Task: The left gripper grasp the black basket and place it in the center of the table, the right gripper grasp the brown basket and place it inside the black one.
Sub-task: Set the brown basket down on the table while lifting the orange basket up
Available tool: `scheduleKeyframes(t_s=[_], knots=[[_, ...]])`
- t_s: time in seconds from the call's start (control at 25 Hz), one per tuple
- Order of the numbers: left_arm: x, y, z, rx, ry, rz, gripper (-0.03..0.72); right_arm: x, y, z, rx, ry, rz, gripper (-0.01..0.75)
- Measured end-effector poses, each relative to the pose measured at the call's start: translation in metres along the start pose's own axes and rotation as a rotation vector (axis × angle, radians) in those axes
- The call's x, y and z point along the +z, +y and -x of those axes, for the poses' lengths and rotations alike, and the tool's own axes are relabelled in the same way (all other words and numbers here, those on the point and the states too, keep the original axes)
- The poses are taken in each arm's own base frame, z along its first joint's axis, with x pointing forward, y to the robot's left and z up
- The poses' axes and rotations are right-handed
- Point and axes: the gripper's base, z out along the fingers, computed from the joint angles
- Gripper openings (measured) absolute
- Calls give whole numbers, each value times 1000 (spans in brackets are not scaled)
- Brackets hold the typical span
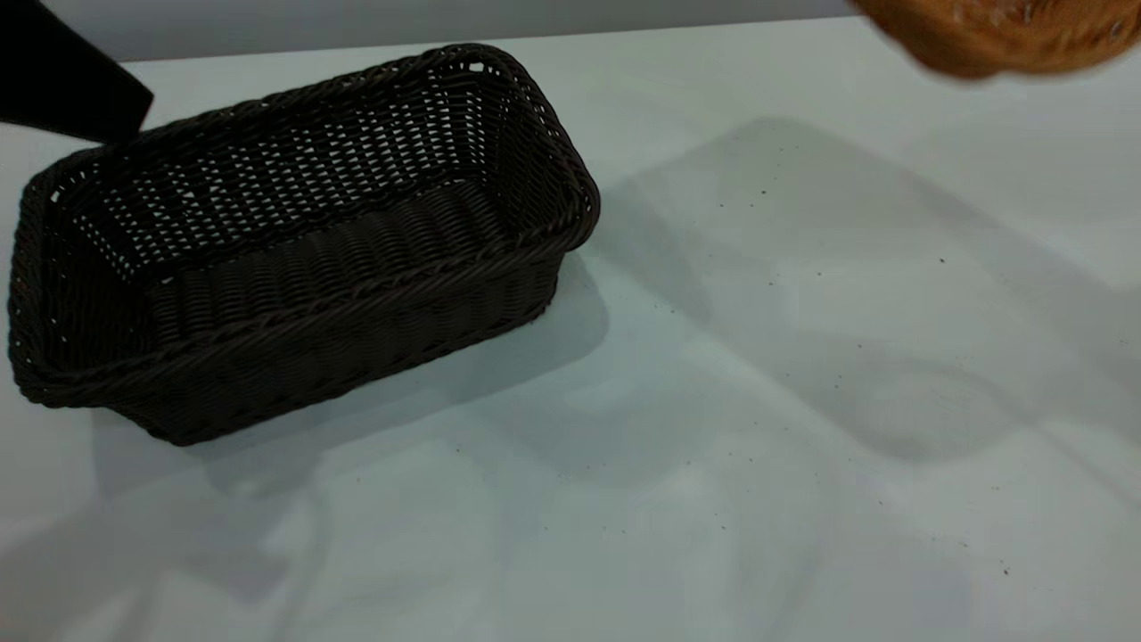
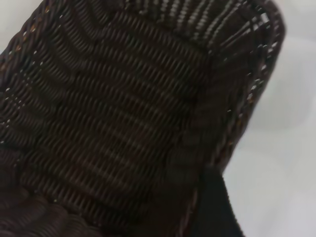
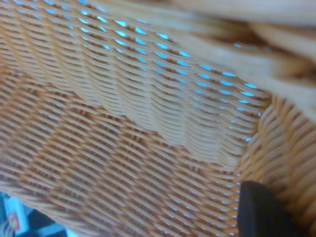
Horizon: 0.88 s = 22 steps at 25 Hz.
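My left gripper (image 1: 71, 89) sits at the black basket's (image 1: 303, 241) far left rim; I can't tell how its fingers stand. That basket rests on the table (image 1: 802, 357) at left, long axis rising rightward — dark open weave, braided rim. Top right, the brown basket (image 1: 1007, 36) hangs above the table — my right gripper (image 3: 261, 212) is inside, grip unclear.

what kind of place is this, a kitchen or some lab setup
Likely a lab test bench, not a kitchen: a plain white table holding only a black basket, a brown basket at the top right edge, and the left gripper by the black one.
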Motion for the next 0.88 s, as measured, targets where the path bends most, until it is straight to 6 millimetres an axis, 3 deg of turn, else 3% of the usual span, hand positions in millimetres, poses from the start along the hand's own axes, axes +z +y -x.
scheduleKeyframes(t_s=[0.16,0.4,0.88], knots=[[8,5,-1,-25,15,12,426,-15,22,6,-71,-32,54,113],[24,13,-4,-50,46,33,426,-23,34,7,-145,-20,76,113],[37,11,-10,117,105,-55,415,-23,33,12,-154,-78,56,113]])
